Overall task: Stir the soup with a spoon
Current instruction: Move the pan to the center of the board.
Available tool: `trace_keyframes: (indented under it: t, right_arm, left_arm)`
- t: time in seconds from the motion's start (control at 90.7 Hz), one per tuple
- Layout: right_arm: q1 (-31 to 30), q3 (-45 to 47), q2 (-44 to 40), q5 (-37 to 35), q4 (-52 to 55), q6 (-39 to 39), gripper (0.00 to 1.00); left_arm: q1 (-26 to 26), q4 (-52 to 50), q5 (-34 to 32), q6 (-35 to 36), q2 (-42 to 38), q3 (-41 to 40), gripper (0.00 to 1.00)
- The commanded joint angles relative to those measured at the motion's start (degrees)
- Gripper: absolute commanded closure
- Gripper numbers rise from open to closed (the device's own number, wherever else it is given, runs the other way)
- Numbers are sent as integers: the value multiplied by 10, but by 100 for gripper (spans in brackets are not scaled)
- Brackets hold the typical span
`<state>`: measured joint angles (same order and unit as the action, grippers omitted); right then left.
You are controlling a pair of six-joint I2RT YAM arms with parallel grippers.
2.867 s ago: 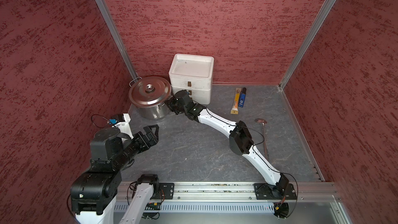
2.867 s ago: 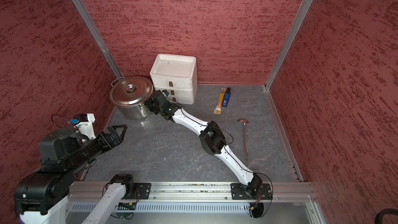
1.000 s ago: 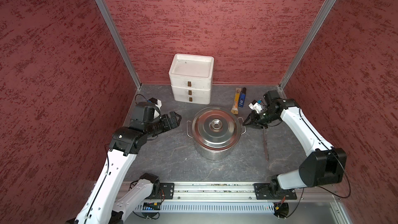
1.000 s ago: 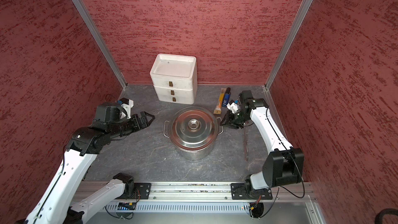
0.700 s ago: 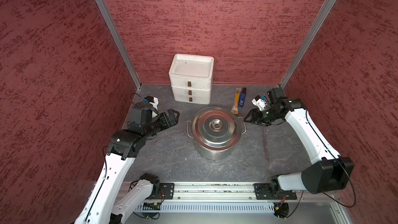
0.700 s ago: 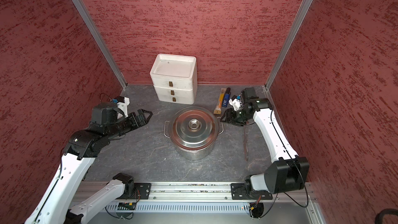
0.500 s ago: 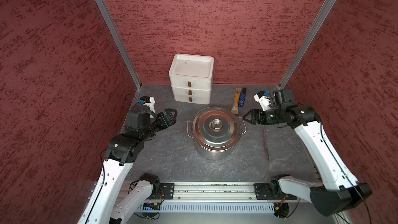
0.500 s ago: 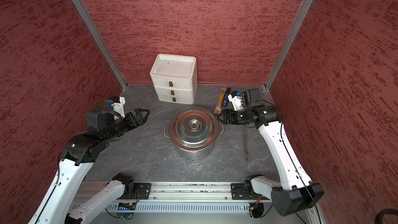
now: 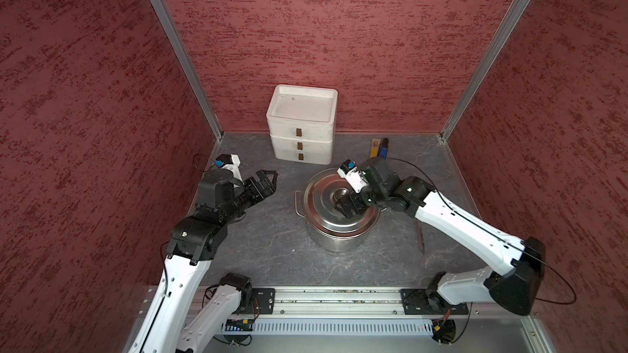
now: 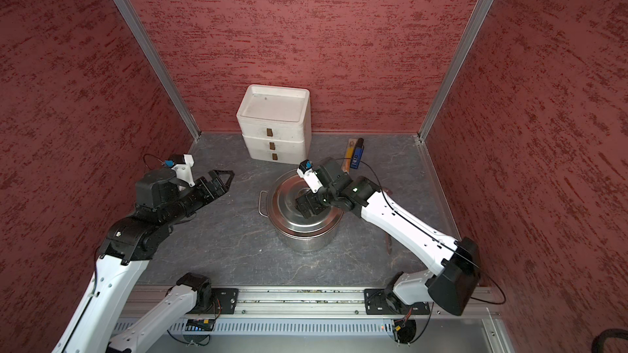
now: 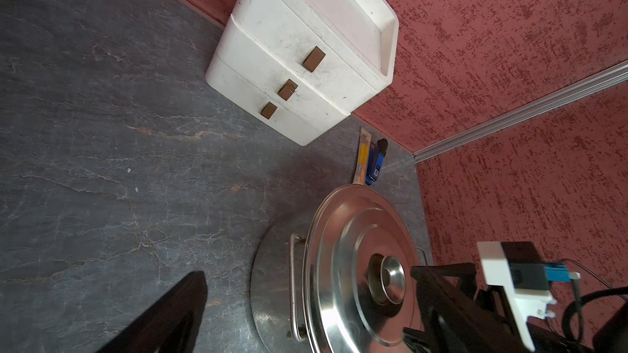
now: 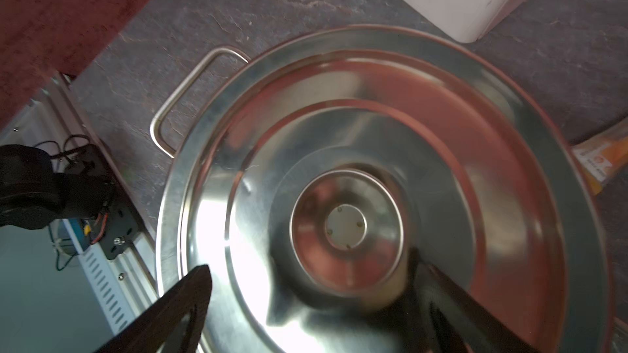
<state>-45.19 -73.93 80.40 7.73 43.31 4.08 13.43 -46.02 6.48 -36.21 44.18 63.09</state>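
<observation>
Fingers point(image 12: 183, 303) of right gripper point(image 12: 306, 266) stand apart over the lid knob point(image 12: 346, 225) mid-frame; left gripper point(image 9: 268, 180), left of pot point(image 9: 336, 239), gapes too.

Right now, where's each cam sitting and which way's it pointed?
Top views: high over the rail, looking down at the table; left gripper, and right gripper over the lid.
Left wrist: left of the lid, facing drawers and lid; both own fingers, plus the right gripper.
Right wrist: above the lid, facing down at its knob; both own fingers.
Shared: all four show the lid.
</observation>
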Motion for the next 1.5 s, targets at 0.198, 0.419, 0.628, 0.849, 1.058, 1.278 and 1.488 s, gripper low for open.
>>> trace_keyframes:
  t: [0.198,0.419,0.628,0.849,1.058,1.278,1.488]
  right_arm:
    - [-13,-24,17,-60,-38,-8,2]
    - [-19,-23,47,-80,-45,-20,10]
    - [-25,-29,64,-121,-21,-31,21]
    - [-28,-11,54,-140,-4,-42,34]
    - [-29,7,43,-151,1,-59,30]
    - [-30,27,14,-165,-6,-63,27]
    - [-30,43,21,-139,-26,-77,30]
  left_arm:
    - [-3,-20,-16,0,-28,5,0]
    - [-4,-17,-25,8,-28,7,0]
    - [-5,-12,-22,12,-15,15,0]
    - [-5,-12,-24,14,-9,19,0]
    - [-5,-13,-31,6,-6,18,0]
    - [-5,-19,-52,7,-6,22,0]
    - [-5,-18,-71,-1,-4,21,0]
